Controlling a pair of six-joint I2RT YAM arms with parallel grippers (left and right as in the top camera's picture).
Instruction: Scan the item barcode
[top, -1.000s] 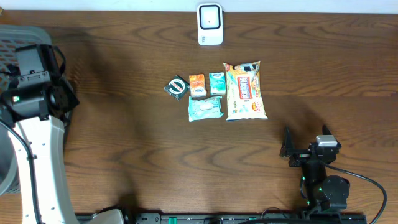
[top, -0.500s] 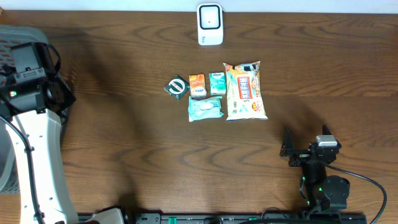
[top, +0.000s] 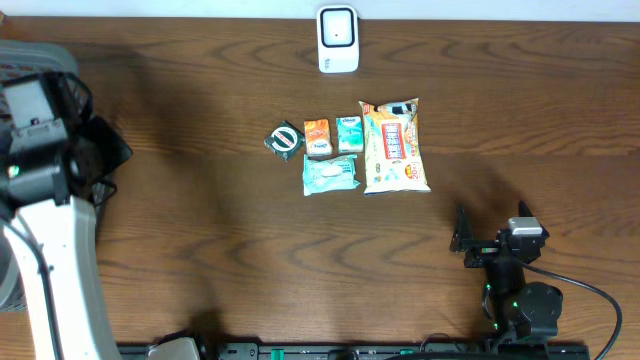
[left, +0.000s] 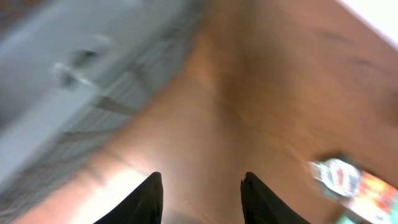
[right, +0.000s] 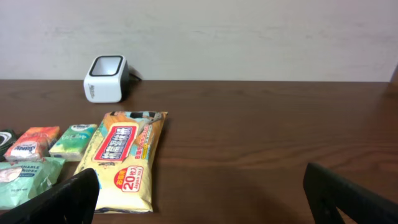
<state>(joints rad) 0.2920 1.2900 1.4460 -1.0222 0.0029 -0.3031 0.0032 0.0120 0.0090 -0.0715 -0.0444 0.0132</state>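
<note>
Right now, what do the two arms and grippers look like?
Left arm: long white link, black joint housing, black cables, a green light. Right arm: black, with a grey-topped box, green light and a black cable. Left gripper and right gripper both have plain dark fingers.

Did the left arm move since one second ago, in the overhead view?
Yes. The left gripper has shifted slightly to the right, a little closer to the white scanner, which stays in its place.

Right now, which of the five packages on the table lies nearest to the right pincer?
The large yellow plastic bag with the red label, rightmost of the group; the four smaller packs lie farther left.
</note>
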